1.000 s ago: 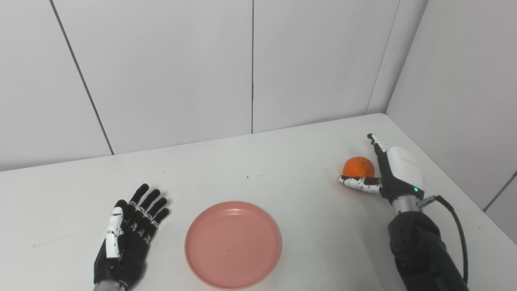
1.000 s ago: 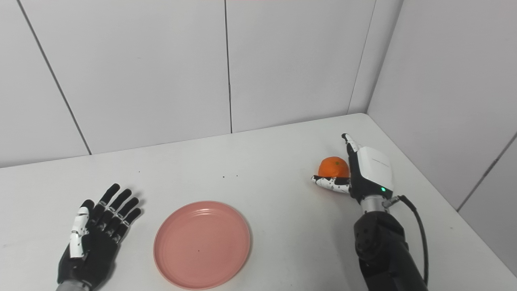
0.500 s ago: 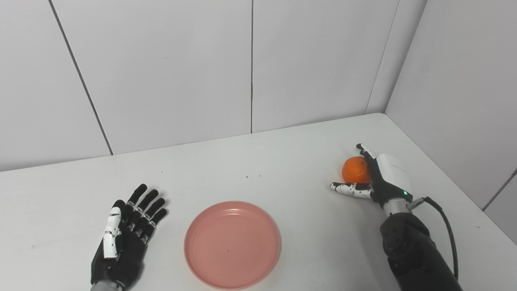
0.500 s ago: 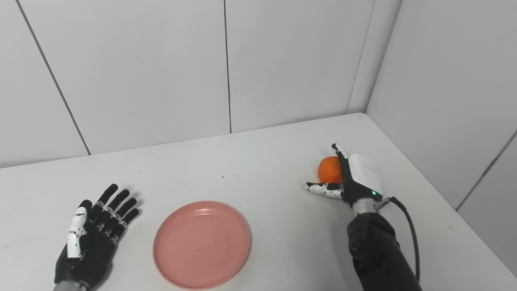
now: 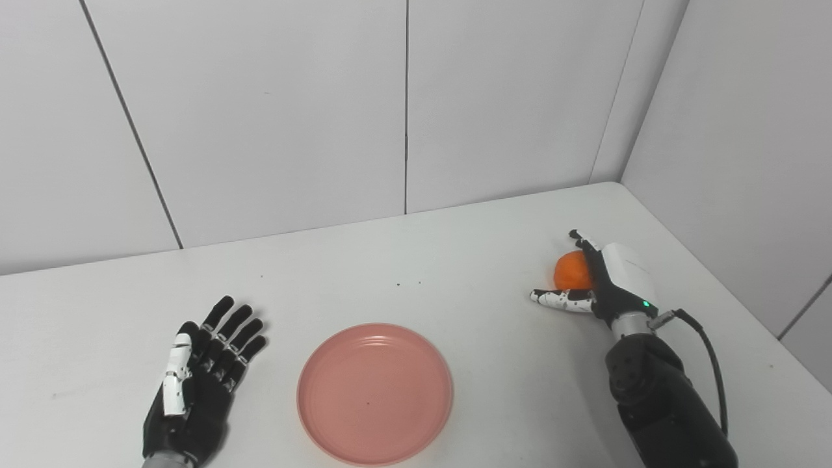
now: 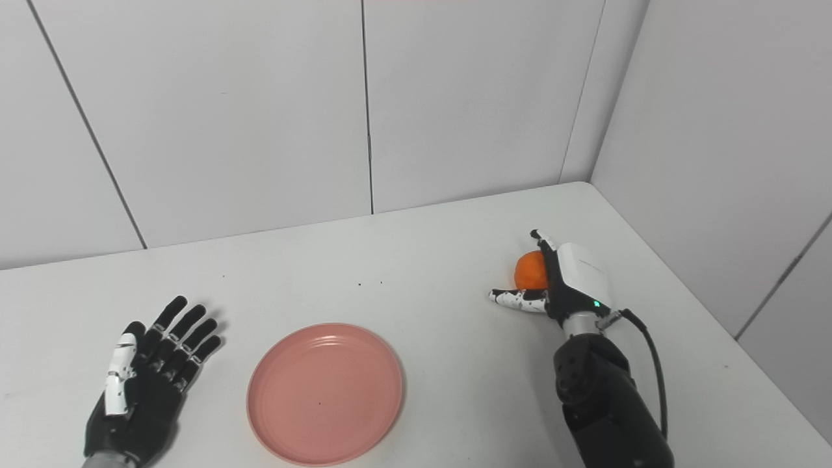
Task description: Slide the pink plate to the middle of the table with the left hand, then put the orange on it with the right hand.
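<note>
The pink plate (image 5: 374, 393) sits flat near the front edge of the white table (image 5: 455, 260), roughly midway across it, with nothing on it. Over at the far left, the left hand (image 5: 198, 383) lies palm-up on the tabletop, fingers (image 5: 237, 325) straight and spread a little, holding nothing and resting well clear of the plate's rim. Moving right past the plate there is a stretch of bare table with a few small dark specks (image 5: 408, 284) farther back. At the right side, the orange (image 5: 572, 270) rests on the table, well apart from the plate. The right hand (image 5: 604, 279) stands on edge against it, white back facing outward, fingers reaching up along the fruit's far side and the speckled thumb (image 5: 559, 299) stretched out low in front of it; the hand cups the orange loosely, and I cannot tell whether it truly grips it
</note>
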Controlling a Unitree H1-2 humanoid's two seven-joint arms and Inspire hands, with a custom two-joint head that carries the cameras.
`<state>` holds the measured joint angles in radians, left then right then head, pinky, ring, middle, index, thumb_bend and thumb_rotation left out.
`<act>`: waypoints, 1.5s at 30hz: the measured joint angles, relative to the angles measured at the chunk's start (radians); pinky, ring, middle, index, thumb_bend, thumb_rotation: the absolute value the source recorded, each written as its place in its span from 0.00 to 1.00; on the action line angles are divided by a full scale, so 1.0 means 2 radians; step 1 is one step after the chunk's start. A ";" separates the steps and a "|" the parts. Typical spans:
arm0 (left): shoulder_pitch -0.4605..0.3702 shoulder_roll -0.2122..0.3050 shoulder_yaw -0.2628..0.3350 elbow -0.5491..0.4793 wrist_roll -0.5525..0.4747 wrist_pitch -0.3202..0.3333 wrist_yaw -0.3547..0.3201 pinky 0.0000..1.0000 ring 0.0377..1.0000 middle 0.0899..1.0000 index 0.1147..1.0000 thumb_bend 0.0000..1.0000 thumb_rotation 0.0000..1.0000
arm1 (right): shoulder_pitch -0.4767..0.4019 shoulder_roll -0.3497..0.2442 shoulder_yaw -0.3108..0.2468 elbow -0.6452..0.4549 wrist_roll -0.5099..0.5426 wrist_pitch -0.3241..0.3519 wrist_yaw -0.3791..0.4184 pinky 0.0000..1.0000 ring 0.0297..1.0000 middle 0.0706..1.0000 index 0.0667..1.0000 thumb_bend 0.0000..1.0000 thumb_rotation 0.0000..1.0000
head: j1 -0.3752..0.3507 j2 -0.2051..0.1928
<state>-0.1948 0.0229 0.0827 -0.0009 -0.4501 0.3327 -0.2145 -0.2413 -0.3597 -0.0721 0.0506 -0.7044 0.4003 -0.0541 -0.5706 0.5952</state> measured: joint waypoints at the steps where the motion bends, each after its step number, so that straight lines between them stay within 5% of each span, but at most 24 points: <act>1: 0.000 0.000 0.000 0.000 0.000 0.000 0.000 0.87 0.85 0.85 0.84 0.32 1.00 | 0.000 -0.001 0.000 0.001 0.000 0.000 0.000 0.68 0.79 0.85 0.86 0.98 0.40 | 0.000 0.000; 14: 0.000 0.000 0.000 0.000 0.000 0.000 0.000 0.87 0.85 0.85 0.84 0.32 1.00 | 0.000 -0.009 -0.001 0.002 0.003 0.008 -0.001 0.63 0.73 0.78 0.79 0.94 0.38 | 0.002 0.002; 21: 0.000 0.001 -0.001 0.000 0.000 0.000 0.000 0.87 0.85 0.85 0.84 0.32 1.00 | -0.001 -0.009 -0.003 0.002 0.006 0.009 -0.005 0.42 0.49 0.55 0.57 0.88 0.22 | 0.002 0.002; 22: 0.000 0.001 -0.001 0.000 0.000 0.000 0.000 0.87 0.85 0.85 0.85 0.32 1.00 | -0.002 -0.009 -0.003 0.002 0.009 0.009 -0.005 0.41 0.46 0.51 0.50 0.70 0.17 | 0.003 0.002; 26: 0.000 0.001 -0.001 0.000 0.000 0.000 0.000 0.88 0.86 0.85 0.85 0.32 1.00 | -0.005 -0.012 -0.002 0.001 0.015 0.008 -0.003 0.33 0.38 0.43 0.45 0.54 0.14 | 0.003 0.002; 45: 0.000 -0.001 -0.001 -0.001 0.000 0.000 0.002 0.87 0.85 0.85 0.85 0.32 1.00 | -0.003 -0.013 0.003 -0.033 0.016 0.010 -0.001 0.29 0.35 0.41 0.45 0.52 0.13 | 0.011 0.001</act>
<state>-0.1947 0.0212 0.0817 -0.0031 -0.4500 0.3335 -0.2112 -0.2466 -0.3859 -0.0656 -0.0157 -0.6730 0.4203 -0.0567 -0.5492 0.5967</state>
